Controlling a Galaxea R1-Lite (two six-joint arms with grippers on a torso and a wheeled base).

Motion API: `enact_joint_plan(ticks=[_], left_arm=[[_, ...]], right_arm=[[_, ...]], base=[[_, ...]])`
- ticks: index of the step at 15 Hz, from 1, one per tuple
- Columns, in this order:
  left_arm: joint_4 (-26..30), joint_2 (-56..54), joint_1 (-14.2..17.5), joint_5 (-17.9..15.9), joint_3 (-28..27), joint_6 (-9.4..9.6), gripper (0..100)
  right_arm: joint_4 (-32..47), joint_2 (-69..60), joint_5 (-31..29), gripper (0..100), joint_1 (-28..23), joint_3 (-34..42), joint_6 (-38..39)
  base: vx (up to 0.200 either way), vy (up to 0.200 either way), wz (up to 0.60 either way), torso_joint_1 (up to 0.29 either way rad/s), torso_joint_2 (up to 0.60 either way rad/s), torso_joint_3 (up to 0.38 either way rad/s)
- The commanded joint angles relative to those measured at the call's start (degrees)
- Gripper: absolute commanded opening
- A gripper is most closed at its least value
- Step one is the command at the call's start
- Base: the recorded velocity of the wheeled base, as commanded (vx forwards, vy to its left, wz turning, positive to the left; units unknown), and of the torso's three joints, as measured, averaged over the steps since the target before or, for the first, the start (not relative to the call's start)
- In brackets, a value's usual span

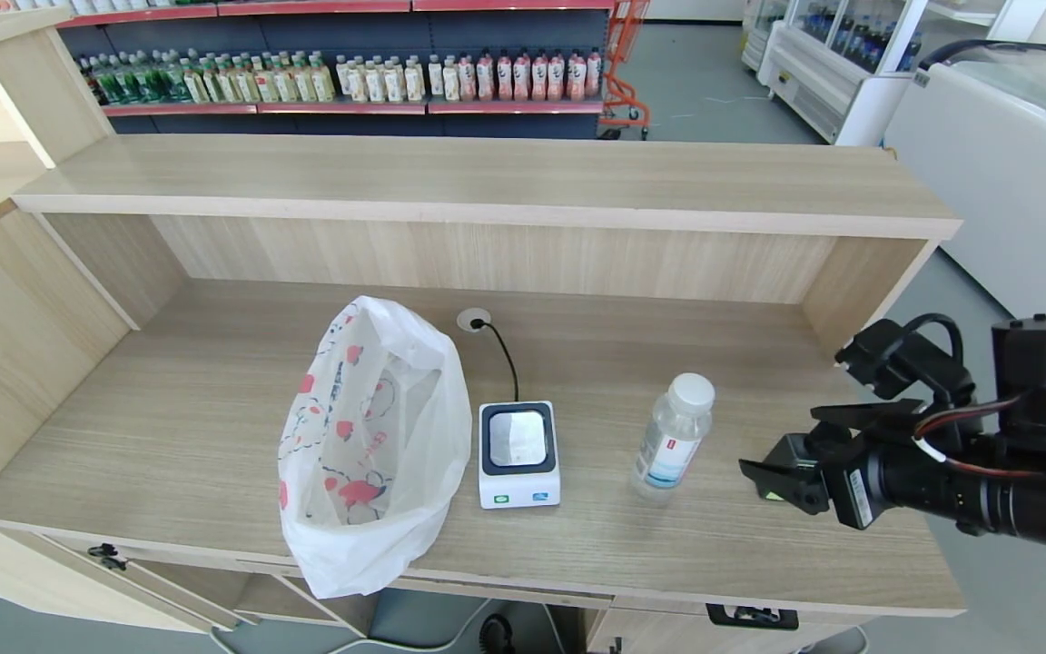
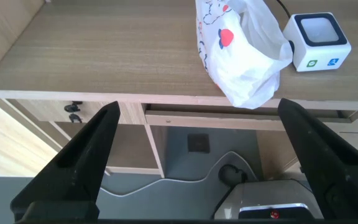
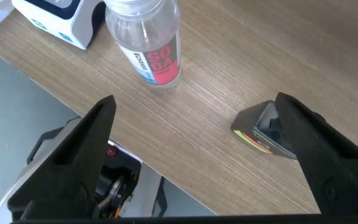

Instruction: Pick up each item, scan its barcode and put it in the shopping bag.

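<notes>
A clear water bottle [image 1: 673, 436] with a white cap stands upright on the wooden counter [image 1: 169, 427], to the right of the white barcode scanner [image 1: 518, 451]. The white shopping bag [image 1: 369, 445] with red prints stands open left of the scanner, and its bottom hangs over the counter's front edge. My right gripper [image 1: 777, 439] is open just right of the bottle, about level with its top and apart from it. In the right wrist view the bottle [image 3: 151, 43] lies beyond the open gripper [image 3: 196, 102]. My left gripper [image 2: 197, 109] is open, raised in front of the counter, with the bag [image 2: 241, 50] and scanner [image 2: 319, 40] beyond it.
A raised wooden ledge [image 1: 487, 182] walls the back and sides of the counter. The scanner's black cable [image 1: 505, 359] runs to a hole at the back. A drawer front with keys [image 2: 73, 109] sits under the counter edge. Shelves of drinks stand far behind.
</notes>
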Motion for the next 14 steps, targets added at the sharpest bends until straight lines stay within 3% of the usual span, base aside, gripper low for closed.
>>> enact_joint_plan(ticks=[1,6,10,14], left_arm=[[0.0,0.0,0.0,0.0,0.0,0.00,100],[0.0,0.0,0.0,0.0,0.0,0.00,100],[0.0,0.0,0.0,0.0,0.0,0.00,100],[0.0,0.0,0.0,0.0,0.0,0.00,100]], right_arm=[[-1.3,4.6,0.1,100,0.5,0.4,-0.1],[-18.3,15.9,2.0,100,2.1,1.8,0.0],[-21.6,20.3,3.1,100,3.0,1.6,0.0],[-30.4,24.9,6.7,100,3.0,2.0,0.2]], base=[[0.000,0.000,0.00,0.000,0.00,0.000],[0.000,0.000,0.00,0.000,0.00,0.000],[0.000,0.000,0.00,0.000,0.00,0.000],[0.000,0.000,0.00,0.000,0.00,0.000]])
